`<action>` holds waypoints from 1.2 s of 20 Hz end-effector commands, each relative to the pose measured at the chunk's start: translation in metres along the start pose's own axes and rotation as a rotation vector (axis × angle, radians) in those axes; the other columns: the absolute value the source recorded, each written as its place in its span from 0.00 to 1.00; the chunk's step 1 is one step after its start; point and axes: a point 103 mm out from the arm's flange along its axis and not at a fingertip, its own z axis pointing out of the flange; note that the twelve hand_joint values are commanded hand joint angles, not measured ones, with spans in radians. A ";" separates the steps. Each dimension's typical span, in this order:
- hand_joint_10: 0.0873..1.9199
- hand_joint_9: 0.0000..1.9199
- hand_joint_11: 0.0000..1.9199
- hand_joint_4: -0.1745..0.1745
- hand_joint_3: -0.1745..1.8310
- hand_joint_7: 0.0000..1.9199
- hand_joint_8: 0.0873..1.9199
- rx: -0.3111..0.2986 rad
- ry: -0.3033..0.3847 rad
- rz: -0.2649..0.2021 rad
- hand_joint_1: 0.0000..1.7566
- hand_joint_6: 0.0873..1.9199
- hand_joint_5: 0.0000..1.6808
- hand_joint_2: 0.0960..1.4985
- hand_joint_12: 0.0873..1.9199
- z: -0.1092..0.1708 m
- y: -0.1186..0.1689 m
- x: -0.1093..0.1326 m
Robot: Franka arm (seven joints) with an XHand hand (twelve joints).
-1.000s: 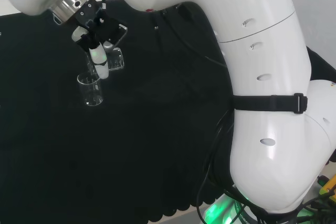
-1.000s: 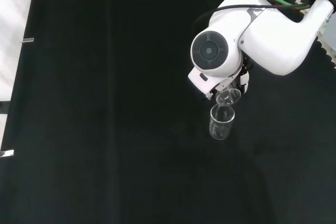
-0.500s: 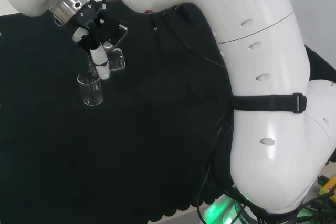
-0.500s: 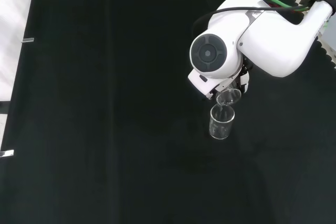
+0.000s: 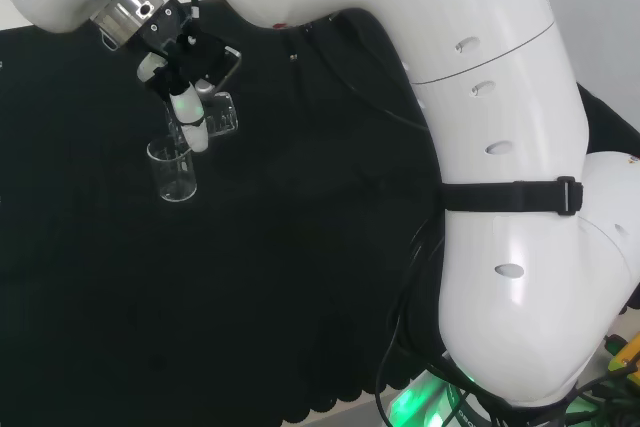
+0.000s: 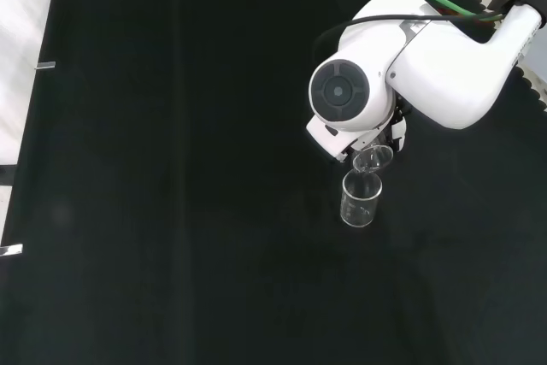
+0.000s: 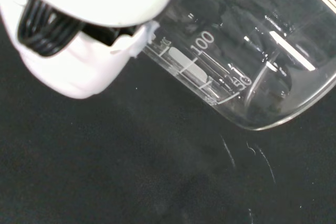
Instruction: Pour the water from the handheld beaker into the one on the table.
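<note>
My black and white hand (image 5: 182,72) is curled round a clear glass beaker (image 5: 218,114) and holds it tipped over. In the head view its mouth leans toward a second clear beaker (image 5: 173,170) that stands upright on the black cloth just below and to the left. In the front view the held beaker (image 6: 372,158) hangs directly above the standing beaker (image 6: 359,200), under the arm's round grey cap. The wrist view shows the held beaker (image 7: 247,51) close up, lying nearly sideways beside a white fingertip (image 7: 79,72). I cannot make out a stream of water.
The arm's big white links (image 5: 470,147) stand at the right of the head view. Black cloth (image 6: 171,168) spreads wide to the left of the beakers in the front view. Small metal clips (image 6: 47,65) sit along the cloth's edges.
The hand with its tipped beaker has shifted very slightly; the standing beaker stays where it was.
</note>
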 end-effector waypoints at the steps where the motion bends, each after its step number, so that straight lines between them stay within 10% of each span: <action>1: 0.21 0.72 0.59 0.00 0.38 0.74 0.16 0.008 -0.009 0.003 0.81 0.20 0.80 0.39 0.39 -0.002 0.001 0.004; 24: 0.21 0.72 0.59 0.00 0.38 0.74 0.17 0.053 -0.047 0.012 0.81 0.20 0.80 0.39 0.39 -0.008 0.002 0.010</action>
